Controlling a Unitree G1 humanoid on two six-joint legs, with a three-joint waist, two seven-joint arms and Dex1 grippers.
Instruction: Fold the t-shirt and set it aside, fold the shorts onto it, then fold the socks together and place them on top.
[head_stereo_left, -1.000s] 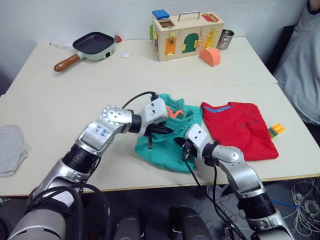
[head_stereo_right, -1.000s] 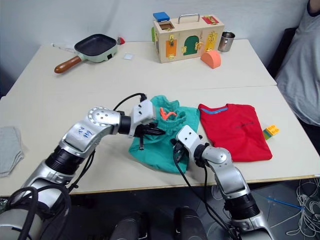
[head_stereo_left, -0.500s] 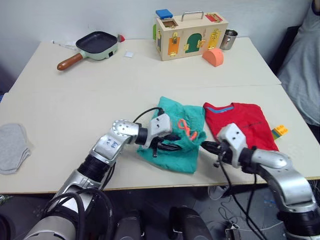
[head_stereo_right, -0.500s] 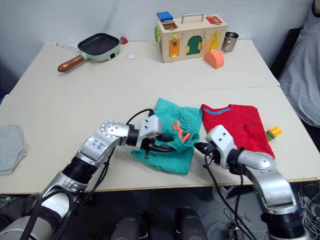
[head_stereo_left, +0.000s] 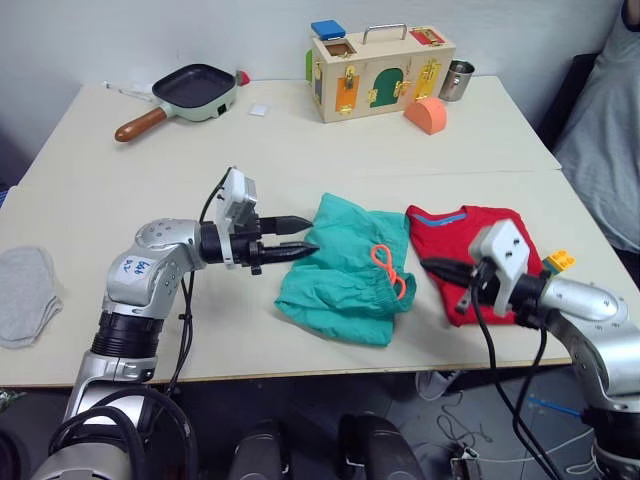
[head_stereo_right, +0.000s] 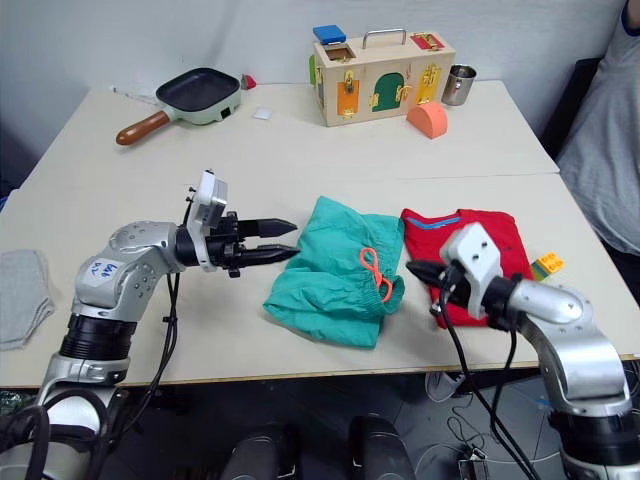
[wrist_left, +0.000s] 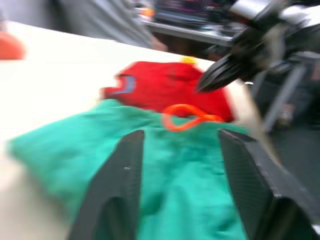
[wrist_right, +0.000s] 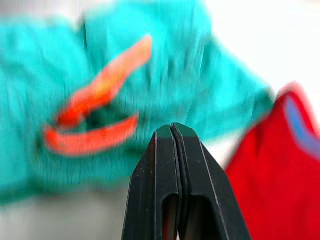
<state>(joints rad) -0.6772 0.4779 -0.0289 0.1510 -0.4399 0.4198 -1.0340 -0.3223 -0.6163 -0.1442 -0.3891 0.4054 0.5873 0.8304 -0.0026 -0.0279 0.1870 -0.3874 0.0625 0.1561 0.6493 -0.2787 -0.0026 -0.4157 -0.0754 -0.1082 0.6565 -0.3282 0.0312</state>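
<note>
The teal-green shorts lie crumpled at the table's near middle, with the orange drawstring on top. Just to their right is the red t-shirt, its blue neckband facing away from me. My left gripper hovers open at the shorts' left edge, holding nothing. My right gripper is shut and empty, low over the t-shirt's left edge and pointing at the shorts. Far to the left, by the table's edge, lie the grey socks.
At the back of the table stand a frying pan, a wooden latch box, a metal cup and an orange block. Toy bricks lie right of the t-shirt. A person sits at the right.
My left gripper has pulled back to the left off the shorts and opened. My right gripper has moved up and right, over the t-shirt's edge. The shorts now lie flatter.
</note>
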